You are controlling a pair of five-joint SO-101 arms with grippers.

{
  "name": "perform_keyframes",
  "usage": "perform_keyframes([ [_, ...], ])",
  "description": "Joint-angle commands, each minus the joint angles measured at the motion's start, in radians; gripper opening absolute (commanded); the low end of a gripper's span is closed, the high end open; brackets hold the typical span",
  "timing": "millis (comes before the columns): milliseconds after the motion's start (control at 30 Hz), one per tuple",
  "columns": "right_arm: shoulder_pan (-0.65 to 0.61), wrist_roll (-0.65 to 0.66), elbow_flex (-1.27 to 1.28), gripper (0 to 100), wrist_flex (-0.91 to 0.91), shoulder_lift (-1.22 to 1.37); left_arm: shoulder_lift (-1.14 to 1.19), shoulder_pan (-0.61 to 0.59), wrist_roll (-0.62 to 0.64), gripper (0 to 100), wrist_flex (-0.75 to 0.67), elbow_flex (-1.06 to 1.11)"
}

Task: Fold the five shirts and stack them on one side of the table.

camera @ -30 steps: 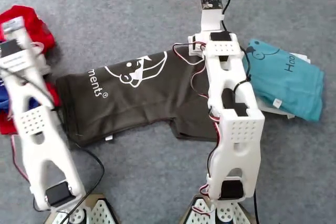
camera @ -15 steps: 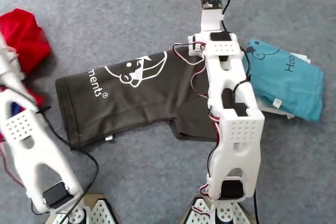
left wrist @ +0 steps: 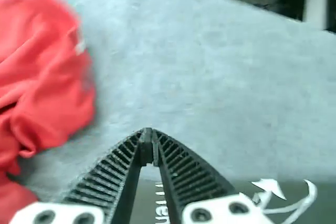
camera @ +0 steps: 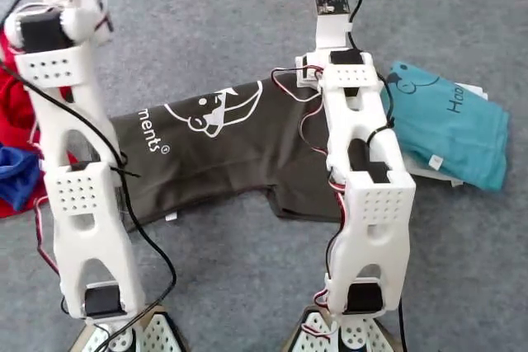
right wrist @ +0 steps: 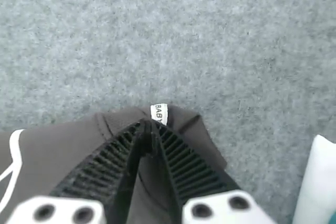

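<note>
Obs. The dark shirt lies folded in half lengthwise on the desk, print side up. It is taken as the reference for all places below.

Right pincer: closed and empty, just over the dark shirt's collar, tips meeting just beside the neck tag. Judgement: it hovers over this edge so the collar end can be anchored or lifted for a fold. The cloth around the tips shows small wrinkles but is not raised off the desk.

Left pincer: closed and carrying nothing. It hangs above bare desk just past the hem end of the dark shirt. The left arm crosses over that hem in the high view. Judgement: it is placed to take the end opposite the collar, so the shirt can be worked from both ends.

Orientation: the long axis runs collar to hem, across the desk in front of both arms and slightly tilted, with the collar end farther from the arm bases. One sleeve juts from the shirt's near edge toward the bases.

Surroundings: the teal shirt, folded, sits on a white shirt just beyond the collar end. The red shirt and blue shirt lie crumpled beyond the hem end. Judgement: the folded pair marks the stacking side.
</note>
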Motion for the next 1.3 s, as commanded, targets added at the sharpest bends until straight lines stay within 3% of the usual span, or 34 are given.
perform_keyframes([
  [0, 0.003, 0.063, -0.044, 1.5, 0.025, -0.12, -0.044, 0.012, 0.011, 3, 0.011, 0.177],
  [233, 0.021, 0.227, -0.107, 1.6, 0.028, -0.196, -0.157, -0.053, 0.017, 3, -0.026, 0.72],
  [333, 0.003, 0.29, -0.131, 1.6, 0.014, -0.157, -0.184, -0.091, 0.015, 3, -0.189, 0.912],
  [600, 0.029, 0.304, -0.211, 1.6, 0.0, 0.14, -0.166, -0.136, 0.009, 3, -0.528, 1.279],
  [767, 0.064, 0.298, -0.378, 1.5, 0.028, 0.271, -0.189, -0.128, 0.008, 3, -0.548, 1.299],
  [933, 0.081, 0.298, -0.622, 1.5, 0.219, 0.325, -0.252, -0.128, -0.021, 3, -0.542, 1.287],
  [1100, 0.077, 0.302, -0.903, 1.5, 0.413, 0.326, -0.448, -0.142, -0.115, 3, -0.539, 1.251],
  [1267, 0.078, 0.351, -1.122, 1.6, 0.598, 0.323, -0.703, -0.094, -0.184, 3, -0.399, 1.273],
])
